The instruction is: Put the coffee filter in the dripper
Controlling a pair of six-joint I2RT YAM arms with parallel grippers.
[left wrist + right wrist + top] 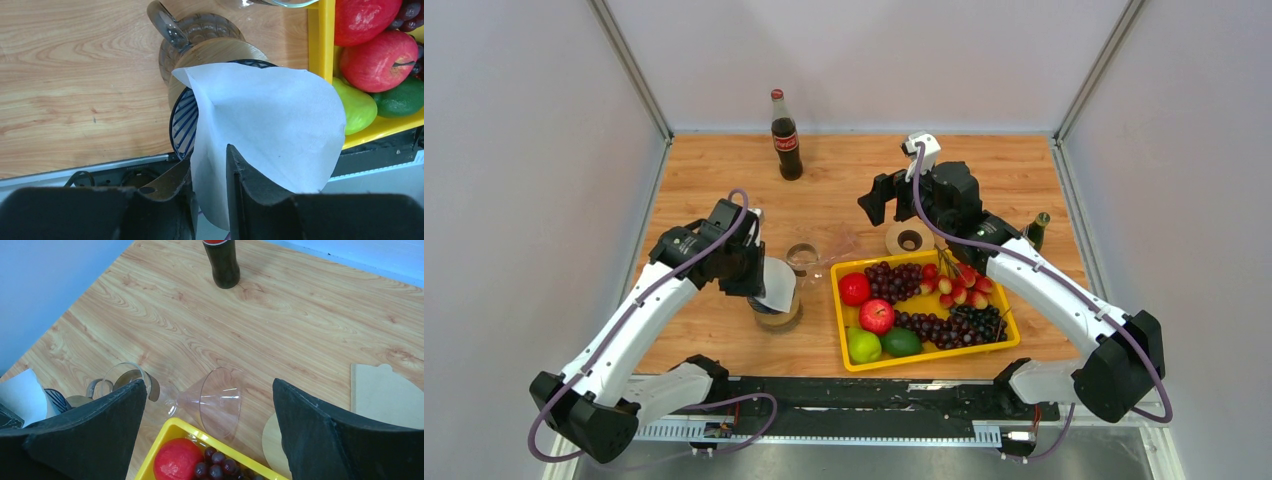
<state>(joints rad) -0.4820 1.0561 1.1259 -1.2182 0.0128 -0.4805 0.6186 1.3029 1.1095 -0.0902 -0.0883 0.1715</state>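
My left gripper [746, 268] is opening around a white paper coffee filter [776, 285]. In the left wrist view the gripper [210, 172] has its fingers parted around the filter [270, 115] at its near edge. The filter hangs tilted over the mouth of the dripper [182, 120], which has blue ribs, a wooden collar and a glass handle [165, 25]. The paper hides most of the opening. The dripper [779, 315] stands left of the yellow tray. My right gripper [892, 196] is open and empty, high over the middle of the table, and its wrist view shows it [210, 405] wide apart.
A yellow tray [1014, 335] of apples, grapes, a green pear and an avocado sits to the right of the dripper. A clear stemmed glass [217, 400] lies on its side behind the tray. A cola bottle [785, 137] stands at the back. Brown filters [387, 395] and a round wooden holder [909, 238] lie under the right arm.
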